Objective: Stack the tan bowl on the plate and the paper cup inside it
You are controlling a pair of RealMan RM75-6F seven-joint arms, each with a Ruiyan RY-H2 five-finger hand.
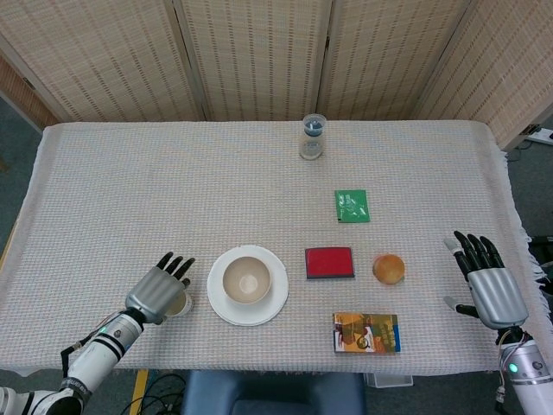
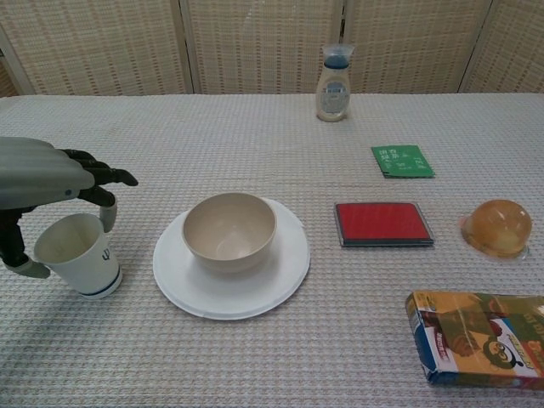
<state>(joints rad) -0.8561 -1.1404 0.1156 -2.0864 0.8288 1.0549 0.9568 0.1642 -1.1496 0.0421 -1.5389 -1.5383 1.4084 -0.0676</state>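
Note:
The tan bowl (image 1: 247,280) (image 2: 229,229) stands upright on the white plate (image 1: 220,304) (image 2: 285,276) near the table's front edge. Left of the plate, the white paper cup (image 1: 181,303) (image 2: 81,259) leans slightly, its base on the cloth. My left hand (image 1: 158,290) (image 2: 38,174) arches over the cup, thumb against its left wall and a finger on its right rim, pinching it. My right hand (image 1: 488,281) hovers open at the table's far right edge with fingers spread; it shows only in the head view.
A red flat box (image 1: 329,262) (image 2: 382,223), an orange round item (image 1: 389,269) (image 2: 495,228) and a printed carton (image 1: 366,332) (image 2: 476,337) lie right of the plate. A green packet (image 1: 352,206) (image 2: 401,161) and a small bottle (image 1: 312,137) (image 2: 333,83) sit farther back.

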